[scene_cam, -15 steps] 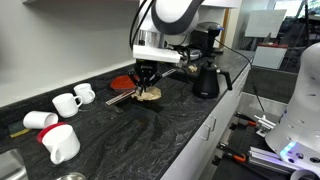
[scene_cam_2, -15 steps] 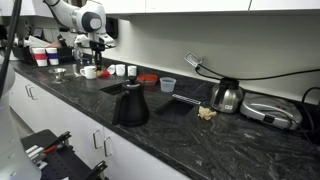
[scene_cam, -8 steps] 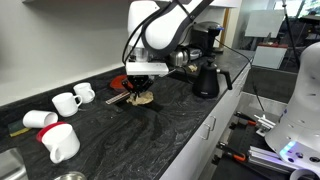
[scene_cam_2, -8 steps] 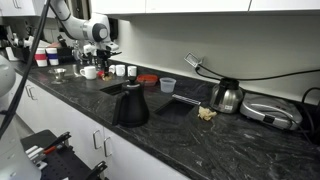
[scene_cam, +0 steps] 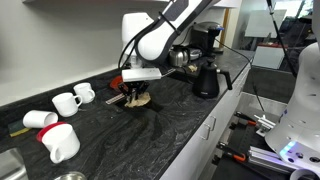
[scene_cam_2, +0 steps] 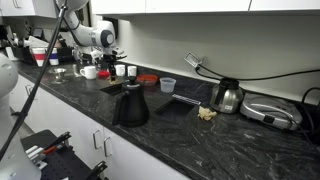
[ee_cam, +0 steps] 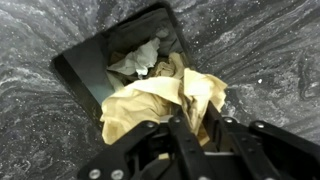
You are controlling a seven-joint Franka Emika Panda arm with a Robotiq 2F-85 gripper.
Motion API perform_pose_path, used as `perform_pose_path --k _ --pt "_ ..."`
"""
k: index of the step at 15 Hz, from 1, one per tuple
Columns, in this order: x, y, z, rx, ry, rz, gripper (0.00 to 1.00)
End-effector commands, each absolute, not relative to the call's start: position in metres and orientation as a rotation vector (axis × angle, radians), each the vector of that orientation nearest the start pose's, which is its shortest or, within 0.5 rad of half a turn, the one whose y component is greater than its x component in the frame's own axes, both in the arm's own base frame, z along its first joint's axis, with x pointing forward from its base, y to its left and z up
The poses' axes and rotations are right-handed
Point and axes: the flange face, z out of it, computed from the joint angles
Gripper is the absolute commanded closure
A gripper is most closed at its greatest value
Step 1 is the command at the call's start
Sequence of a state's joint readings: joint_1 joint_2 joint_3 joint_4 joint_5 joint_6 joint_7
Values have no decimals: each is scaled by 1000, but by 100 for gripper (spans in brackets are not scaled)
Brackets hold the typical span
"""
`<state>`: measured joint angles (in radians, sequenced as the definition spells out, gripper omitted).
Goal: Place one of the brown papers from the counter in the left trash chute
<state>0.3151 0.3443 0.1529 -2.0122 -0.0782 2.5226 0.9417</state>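
My gripper (ee_cam: pixel 190 125) is opening to let go of a crumpled brown paper (ee_cam: pixel 160 100) just over the edge of a square black chute opening (ee_cam: pixel 85 70) in the dark counter. More crumpled paper (ee_cam: pixel 140 60) lies inside that opening. In both exterior views the gripper (scene_cam: pixel 133 93) (scene_cam_2: pixel 108 68) hangs low over the counter, with the paper (scene_cam: pixel 143 99) under it. Another brown paper (scene_cam_2: pixel 207 113) lies on the counter near a silver kettle. A second dark opening (scene_cam_2: pixel 180 101) shows further along the counter.
White mugs (scene_cam: pixel 72 99) (scene_cam: pixel 55 138) lie on the counter. A black kettle (scene_cam: pixel 205 80) (scene_cam_2: pixel 130 105) stands near the front edge. A red plate (scene_cam_2: pixel 148 78), a plastic cup (scene_cam_2: pixel 168 85), a silver kettle (scene_cam_2: pixel 226 97) and a coffee machine (scene_cam: pixel 205 40) stand along the back.
The arm has moved across the counter toward the wall, carrying the brown paper with it, and has sunk lower over the chute opening.
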Motion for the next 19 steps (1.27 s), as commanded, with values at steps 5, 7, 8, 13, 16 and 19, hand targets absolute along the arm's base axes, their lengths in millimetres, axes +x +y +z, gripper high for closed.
perform_pose_path --k 5,7,8,13,16,19 --pt "576 269 317 -2953 727 -291 15" --pt "578 264 325 -2947 745 -317 2" --pt "576 261 333 -2936 772 -309 0" --pt "576 259 340 -2934 765 -300 0" --pt "575 258 338 -2938 769 -293 0" --pt "575 258 338 -2938 770 -293 0"
